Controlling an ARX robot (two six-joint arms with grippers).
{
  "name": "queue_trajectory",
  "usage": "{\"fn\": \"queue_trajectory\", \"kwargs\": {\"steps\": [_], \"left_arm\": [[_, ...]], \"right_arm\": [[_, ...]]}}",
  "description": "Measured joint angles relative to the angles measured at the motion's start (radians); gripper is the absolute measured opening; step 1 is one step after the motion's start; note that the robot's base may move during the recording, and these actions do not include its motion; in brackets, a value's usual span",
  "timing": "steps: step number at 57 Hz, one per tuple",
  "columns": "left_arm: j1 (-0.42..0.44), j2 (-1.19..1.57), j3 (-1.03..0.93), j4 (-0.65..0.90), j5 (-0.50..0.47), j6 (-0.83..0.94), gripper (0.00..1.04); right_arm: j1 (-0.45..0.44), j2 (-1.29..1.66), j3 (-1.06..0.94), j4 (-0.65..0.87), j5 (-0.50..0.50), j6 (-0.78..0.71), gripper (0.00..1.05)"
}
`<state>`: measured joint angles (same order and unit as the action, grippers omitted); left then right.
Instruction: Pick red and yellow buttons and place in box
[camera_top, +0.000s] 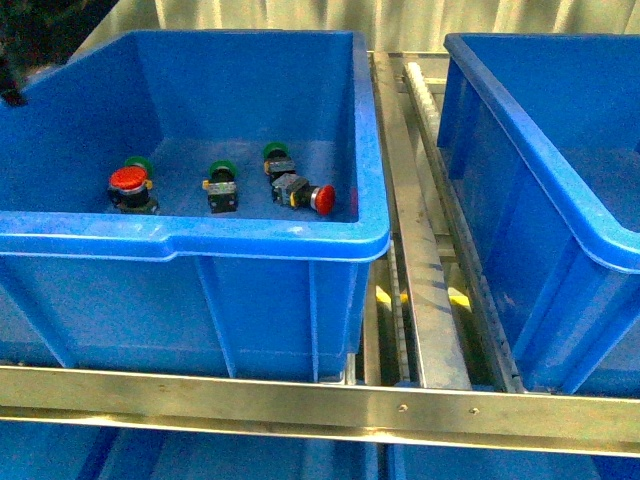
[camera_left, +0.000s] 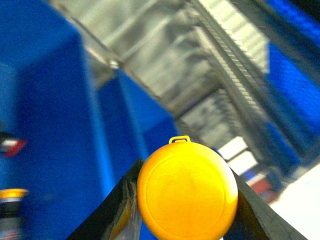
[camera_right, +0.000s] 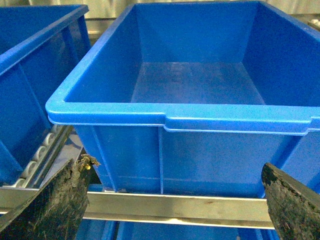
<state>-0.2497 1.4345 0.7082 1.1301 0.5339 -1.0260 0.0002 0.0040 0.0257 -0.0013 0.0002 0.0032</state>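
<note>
My left gripper (camera_left: 186, 200) is shut on the yellow button (camera_left: 187, 190); its round yellow cap fills the space between the two black fingers (camera_left: 107, 212). The left wrist view is blurred, with blue bin walls around. Part of an arm shows in the top left corner of the front view. There, two red buttons lie in the left blue bin (camera_top: 200, 240): one upright at the left (camera_top: 128, 180), one on its side at the right (camera_top: 322, 198). My right gripper (camera_right: 172, 200) is open and empty, facing the outer wall of an empty blue box (camera_right: 200, 115).
Three green-capped buttons (camera_top: 221, 172) stand among the red ones in the left bin. A second blue bin (camera_top: 560, 180) stands at the right. A metal roller rail (camera_top: 420, 260) runs between the bins, and a steel bar (camera_top: 320, 400) crosses in front.
</note>
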Motion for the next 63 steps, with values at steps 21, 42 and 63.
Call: {"fn": "queue_trajectory", "kwargs": {"steps": [21, 42, 63], "left_arm": [[-0.114, 0.006, -0.042, 0.193, 0.139, -0.224, 0.33], [-0.066, 0.112, -0.032, 0.208, 0.136, -0.233, 0.33], [-0.064, 0.29, 0.233, 0.027, 0.138, -0.137, 0.33]], "right_arm": [[0.0, 0.0, 0.0, 0.0, 0.0, 0.0, 0.99], [0.0, 0.0, 0.0, 0.0, 0.0, 0.0, 0.99], [0.0, 0.0, 0.0, 0.0, 0.0, 0.0, 0.99]]}}
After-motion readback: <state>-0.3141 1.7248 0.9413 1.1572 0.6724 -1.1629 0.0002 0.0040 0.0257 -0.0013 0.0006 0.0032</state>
